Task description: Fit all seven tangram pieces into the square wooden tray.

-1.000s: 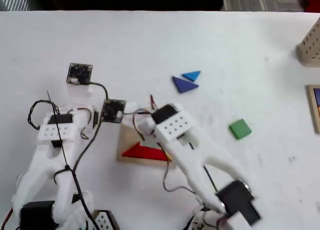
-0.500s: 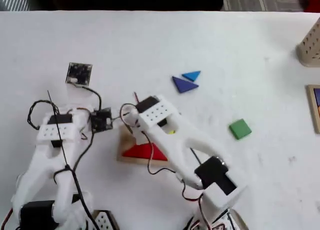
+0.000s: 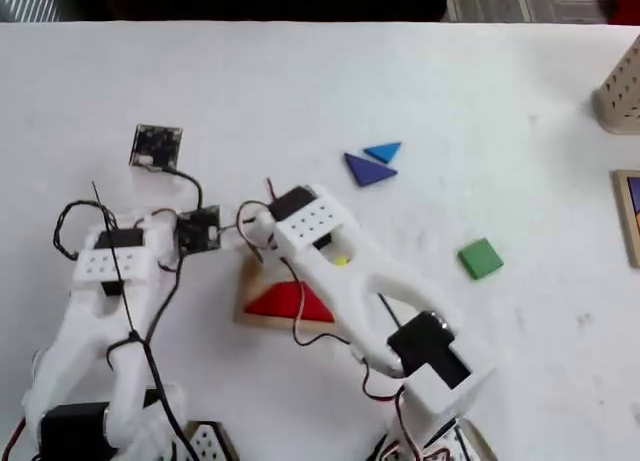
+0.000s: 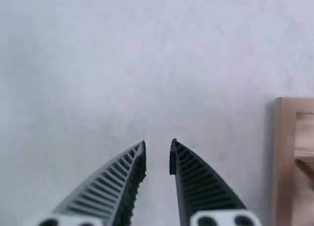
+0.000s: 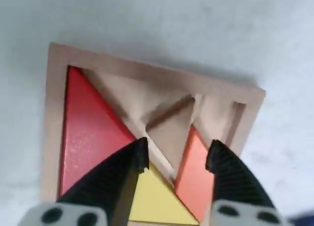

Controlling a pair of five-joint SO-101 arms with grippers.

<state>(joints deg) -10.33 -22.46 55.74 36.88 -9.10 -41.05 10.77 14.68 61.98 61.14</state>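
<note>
Tangram pieces in the wooden tray (image 5: 147, 71) — three seated.
We see right fingers (image 5: 114, 181) spread above the red triangle (image 5: 88, 123), yellow triangle (image 5: 157, 196), orange piece (image 5: 194, 172); left fingers (image 4: 117, 187), narrowly parted, over desk (image 4: 147, 64) beside the tray.

White arms (image 3: 360, 276), black motors (image 3: 425, 341), loose black cables (image 3: 133, 338); black ribbed claw fingers (image 4: 122, 184).
</note>
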